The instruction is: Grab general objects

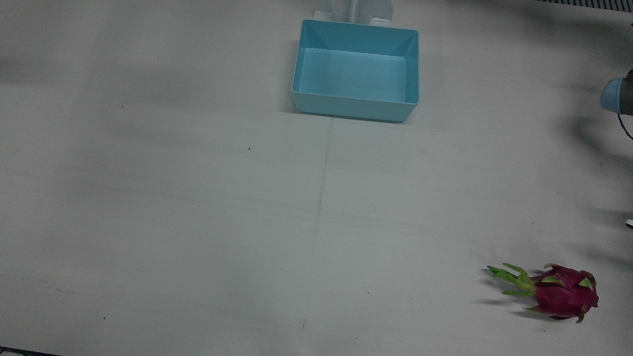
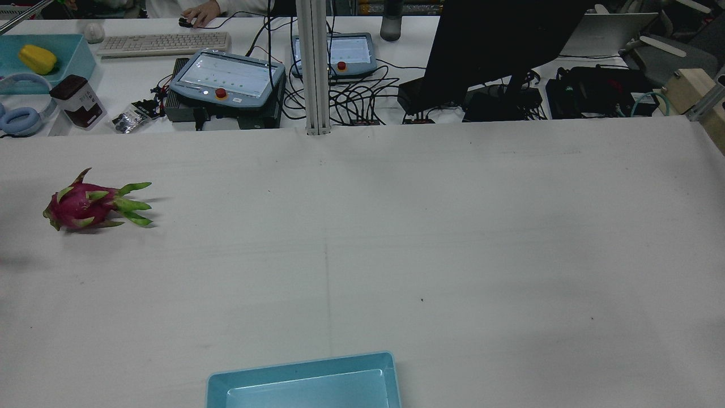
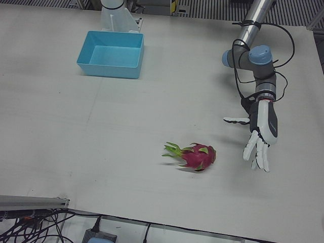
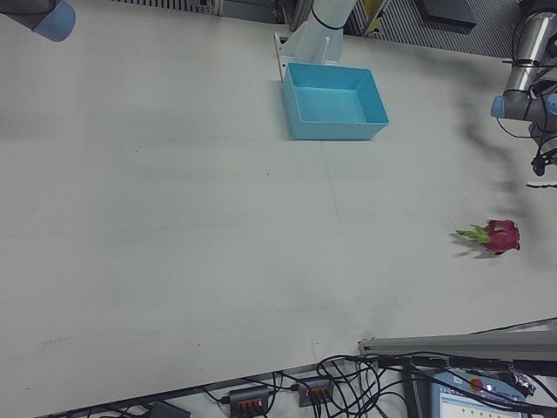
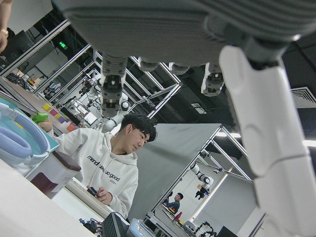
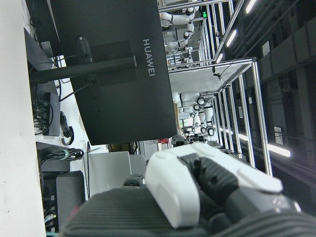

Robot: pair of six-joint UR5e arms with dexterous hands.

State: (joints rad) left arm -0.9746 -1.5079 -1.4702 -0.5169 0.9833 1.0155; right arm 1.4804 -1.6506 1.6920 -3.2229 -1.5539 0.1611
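A magenta dragon fruit [image 1: 561, 294] with green scales lies on its side on the white table, near the operators' edge on my left side. It also shows in the rear view [image 2: 82, 207], the left-front view [image 3: 196, 156] and the right-front view [image 4: 499, 235]. My left hand [image 3: 260, 135] is open with fingers spread and pointing sideways, beside the fruit and apart from it. Its fingers [image 5: 261, 123] show at the top and right of the left hand view. My right hand [image 6: 197, 192] shows only in its own view, holding nothing, with its fingers not closed in front of the camera.
An empty light-blue bin [image 1: 357, 25] stands at the robot side in the middle, and also shows in the left-front view [image 3: 109, 68]. The left arm's elbow [image 1: 615, 96] is at the right edge. Beyond the far edge are a monitor [image 2: 498, 45] and teach pendants [image 2: 226, 76].
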